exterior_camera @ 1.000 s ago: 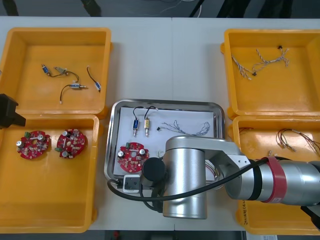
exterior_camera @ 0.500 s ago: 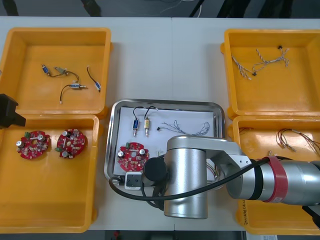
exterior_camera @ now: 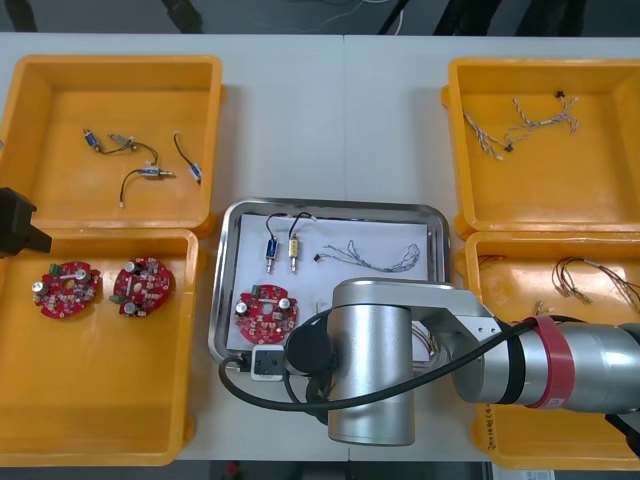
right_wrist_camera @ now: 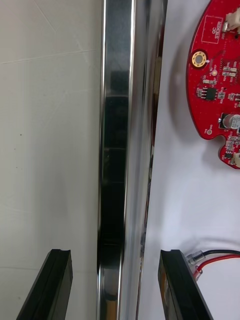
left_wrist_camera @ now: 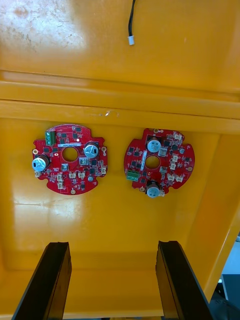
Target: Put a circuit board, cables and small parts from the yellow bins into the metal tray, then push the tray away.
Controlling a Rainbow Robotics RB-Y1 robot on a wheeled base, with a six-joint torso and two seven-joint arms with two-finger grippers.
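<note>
Your right end effector (right_wrist_camera: 115, 255), open and empty, straddles the near rim of the metal tray (right_wrist_camera: 117, 125). Your left end effector (left_wrist_camera: 112, 246) hangs open at the table's left.

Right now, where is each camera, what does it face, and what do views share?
Front view: above the arms, facing steeply down at the table; right arm over the tray, left arm at the side.
Right wrist view: on that wrist, facing the tray's rim and a board inside; open right tool straddles the rim.
Left wrist view: on that wrist, facing two boards in a yellow bin; open left tool.
Shared: front and right wrist, tray and board; front and left wrist, two boards.
</note>
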